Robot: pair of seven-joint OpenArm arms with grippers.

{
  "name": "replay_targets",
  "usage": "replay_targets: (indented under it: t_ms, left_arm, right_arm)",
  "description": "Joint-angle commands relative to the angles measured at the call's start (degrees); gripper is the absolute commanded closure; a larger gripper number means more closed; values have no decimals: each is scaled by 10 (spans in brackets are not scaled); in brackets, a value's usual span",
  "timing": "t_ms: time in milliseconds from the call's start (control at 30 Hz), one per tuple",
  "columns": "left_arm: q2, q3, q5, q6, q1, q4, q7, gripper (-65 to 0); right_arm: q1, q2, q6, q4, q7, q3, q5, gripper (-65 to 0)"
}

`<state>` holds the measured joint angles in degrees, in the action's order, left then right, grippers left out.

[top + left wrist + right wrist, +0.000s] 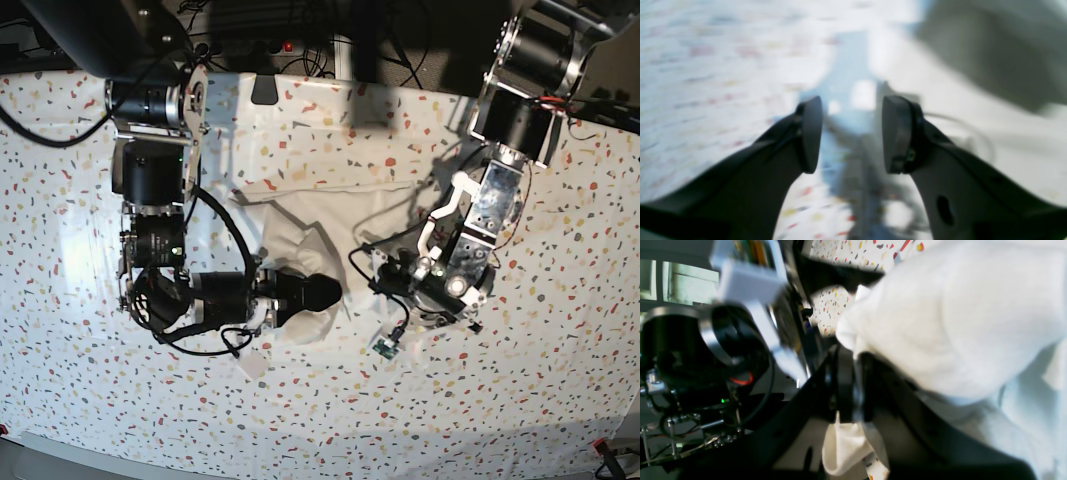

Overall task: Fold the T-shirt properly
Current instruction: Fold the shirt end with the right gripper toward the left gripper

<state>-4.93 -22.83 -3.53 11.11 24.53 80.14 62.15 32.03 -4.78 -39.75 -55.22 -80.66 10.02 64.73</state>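
One white T-shirt lies rumpled and bunched at the middle of the speckled table cover, plain side up. Its fabric is pinched between the closed jaws of the right gripper. Beside it, the left gripper hangs partly open, holding nothing.

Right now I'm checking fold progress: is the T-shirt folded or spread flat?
Neither: the T-shirt lies bunched and rumpled on the table cover, one part pinched in the right hand.
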Motion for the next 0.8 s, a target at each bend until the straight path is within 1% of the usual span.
replay_targets:
  t_ms: [0,33,100,133,233,267,333,367,400,433,567,700,767]
  left_arm:
    - [-1,3,-35,-15,23,12,-4,-284]
    - [-3,3,-62,-29,26,12,-5,-284]
    - [-11,3,-75,-47,32,12,-5,-284]
    - [-16,3,-74,-52,33,12,-5,-284]
    - [-24,3,-72,-52,31,12,-4,-284]
    - [-27,3,-63,-52,30,12,-5,-284]
    - [-29,3,-46,-52,29,12,-4,-284]
    - [-29,3,-42,-52,29,12,-4,-284]
    - [-29,3,-35,-52,29,12,-5,-284]
    - [-29,3,-35,-51,29,12,-5,-284]
    - [-29,3,-42,-51,30,12,-5,-284]
    - [-29,3,-51,-51,30,12,-5,-284]
    - [-29,3,-54,-51,29,12,-5,-284]
  right_arm:
    - [18,-1,-3,-9,7,1,19,0]
    - [18,-1,-3,-9,7,1,19,0]
    - [18,3,-3,-9,7,1,19,0]
    - [18,6,-3,-9,7,1,19,0]
    - [18,14,-3,-9,7,1,19,0]
    - [18,19,-3,-9,7,1,19,-29]
    - [18,28,-3,-9,7,1,19,-171]
    - [18,33,-3,-9,7,1,19,-225]
    - [18,39,-3,-9,8,1,19,-263]
    - [18,43,-3,-9,9,1,20,-284]
    - [18,59,-3,-9,9,1,21,-289]
    - [20,59,-3,-9,9,1,69,-288]
    - [26,57,-3,-9,9,1,80,-288]
